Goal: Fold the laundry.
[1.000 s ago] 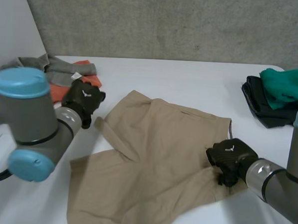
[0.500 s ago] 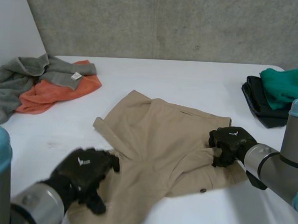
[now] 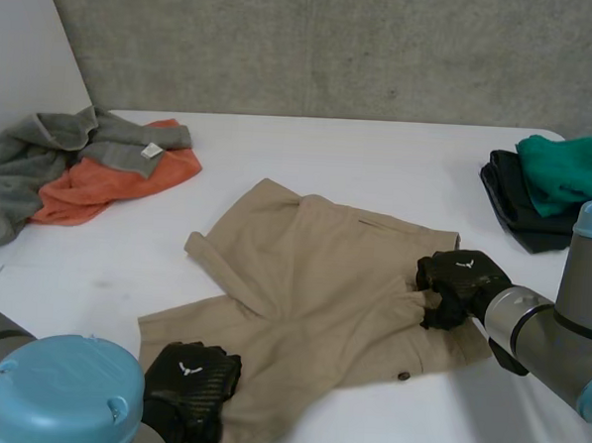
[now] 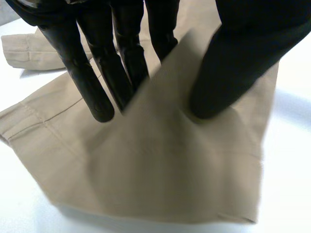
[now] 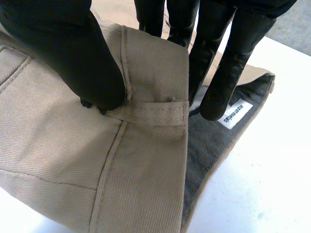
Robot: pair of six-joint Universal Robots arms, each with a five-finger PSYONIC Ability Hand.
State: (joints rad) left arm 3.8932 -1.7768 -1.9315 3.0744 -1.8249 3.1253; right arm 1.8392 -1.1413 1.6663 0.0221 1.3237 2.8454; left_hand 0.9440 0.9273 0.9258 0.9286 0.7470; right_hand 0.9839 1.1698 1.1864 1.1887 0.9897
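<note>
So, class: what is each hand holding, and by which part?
The right hand pinches the shorts at the waistband; the left hand pinches a leg.

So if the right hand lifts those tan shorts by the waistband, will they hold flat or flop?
Probably flop: the shorts bunch where the right hand pinches the waistband. Likely light: thin cloth lying in soft folds. The rest would probably drag across the table.

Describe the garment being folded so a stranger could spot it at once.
On the white table, look mid-table, between the grey-and-orange heap and the green-and-black stack. The tan shorts lie spread out there: the only beige piece, and the only one not in a pile.
</note>
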